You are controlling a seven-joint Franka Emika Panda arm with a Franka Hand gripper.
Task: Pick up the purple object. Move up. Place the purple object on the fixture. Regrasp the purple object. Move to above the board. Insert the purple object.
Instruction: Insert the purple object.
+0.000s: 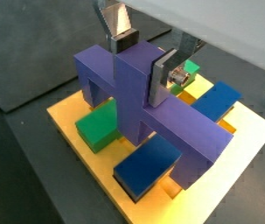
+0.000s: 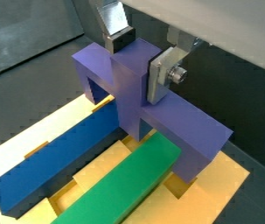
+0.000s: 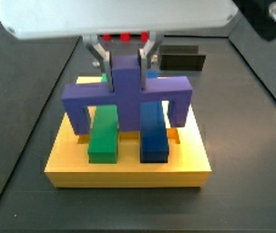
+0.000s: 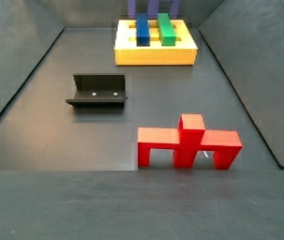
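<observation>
Straddling green and blue bars, purple object (image 1: 146,109), hand (image 1: 146,59) clamped on its stem, above board (image 1: 251,131)

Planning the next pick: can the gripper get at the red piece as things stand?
Probably not yet: the gripper is shut on the purple object over the board. The red piece itself stands unobstructed.

The gripper (image 1: 142,54) is hanging fingers-down over the board (image 3: 127,162), its two silver fingers (image 2: 166,73) clamping the upright stem of the purple object (image 1: 141,101) from opposite sides in both wrist views.
</observation>
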